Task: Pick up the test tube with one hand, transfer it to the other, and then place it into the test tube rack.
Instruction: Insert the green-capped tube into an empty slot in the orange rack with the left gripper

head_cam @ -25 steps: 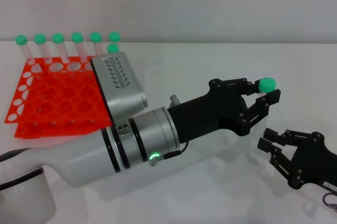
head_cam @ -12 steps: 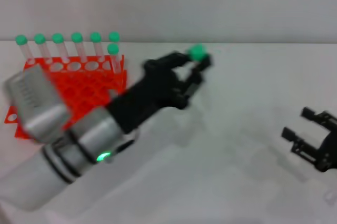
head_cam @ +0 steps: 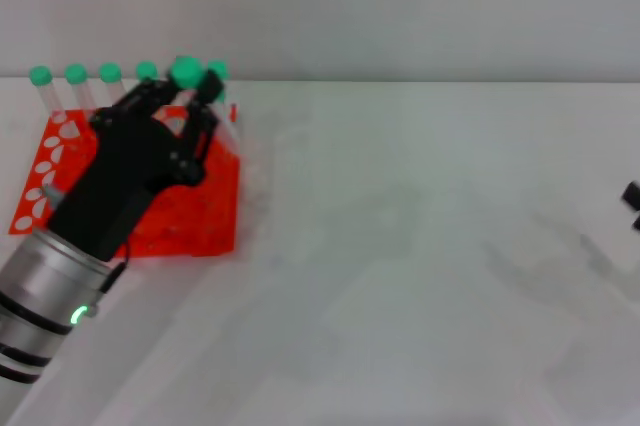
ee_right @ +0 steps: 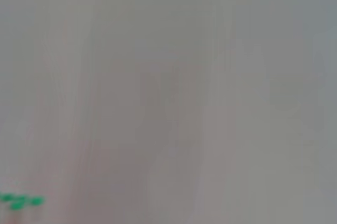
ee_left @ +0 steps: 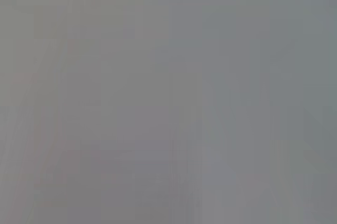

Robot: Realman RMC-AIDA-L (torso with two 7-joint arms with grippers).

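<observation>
Currently: left hand [head_cam: 190,106] over the rack's [head_cam: 215,216] rear rows, fingers pinching the tube [head_cam: 186,73] by its green cap. Right hand [head_cam: 632,194] at frame edge, fingers wide open. Advice: align tip over a free hole, descend vertically, avoid neighbouring tubes.

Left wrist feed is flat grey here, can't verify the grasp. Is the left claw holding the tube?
Observer: Yes. In the head view the left claw is pinching the test tube just below its green cap.
Operator: Where is it relative to the rack?
Observer: Above the back right part of the test tube rack, level with the row of green-capped tubes standing along the back. I can't tell whether the tip has entered a hole.
Operator: Right arm in the way?
Observer: No. Only a sliver of the right claw shows at the far right edge, well apart from the rack.
</observation>
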